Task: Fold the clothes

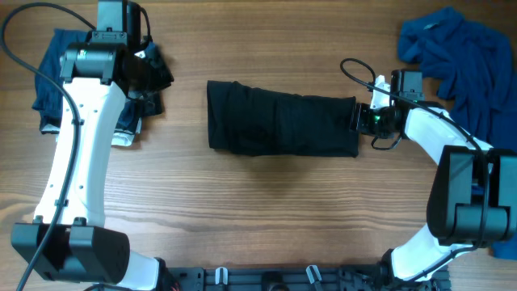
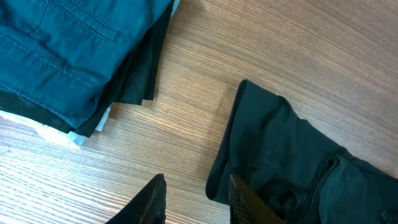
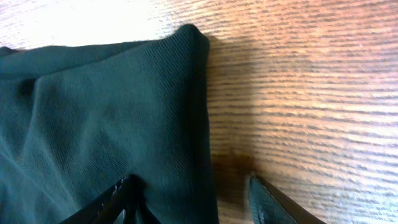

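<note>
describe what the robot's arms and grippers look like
Both the left arm and right arm have smooth white shells with black joints and bases, black cables looping along them. The right wrist shows a small green light. The jaws are black.

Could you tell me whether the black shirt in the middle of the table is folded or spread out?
Folded: the black shirt lies as a compact, layered rectangle with no sleeves showing.

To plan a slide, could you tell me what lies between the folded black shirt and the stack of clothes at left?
Only bare table separates black shirt and stack, seen overhead and from left wrist.
</note>
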Robot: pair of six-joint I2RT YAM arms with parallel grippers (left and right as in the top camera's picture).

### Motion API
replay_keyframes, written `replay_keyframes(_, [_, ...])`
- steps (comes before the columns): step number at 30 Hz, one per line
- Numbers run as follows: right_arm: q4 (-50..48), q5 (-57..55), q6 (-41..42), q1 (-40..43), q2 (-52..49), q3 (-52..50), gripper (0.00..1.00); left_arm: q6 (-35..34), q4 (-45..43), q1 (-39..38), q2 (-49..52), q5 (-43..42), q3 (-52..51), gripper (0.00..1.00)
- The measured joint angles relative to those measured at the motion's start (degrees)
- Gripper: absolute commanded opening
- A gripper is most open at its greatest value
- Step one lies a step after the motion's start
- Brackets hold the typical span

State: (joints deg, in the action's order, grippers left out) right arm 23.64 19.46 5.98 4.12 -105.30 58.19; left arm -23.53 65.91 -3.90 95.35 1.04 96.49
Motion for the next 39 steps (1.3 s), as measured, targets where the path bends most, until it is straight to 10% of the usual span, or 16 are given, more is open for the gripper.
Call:
replay_keyframes(11, [-0.28,4.42,0.20,0.00,-1.33,0.13,0.41,0.00,0.13,0.00,0.00,0.00,0.00,0.33])
replay_keyframes(13, [0.00,4.59,0.17,0.00,-1.33,0.13,0.04,0.00,0.11,0.00,0.00,0.00,0.00,0.33])
replay_keyframes(39, [23.34,2.34,-2.84,21.46,-2.34,20.63,0.04,0.00,0.33,0.00,0.00,0.00,0.00,0.34])
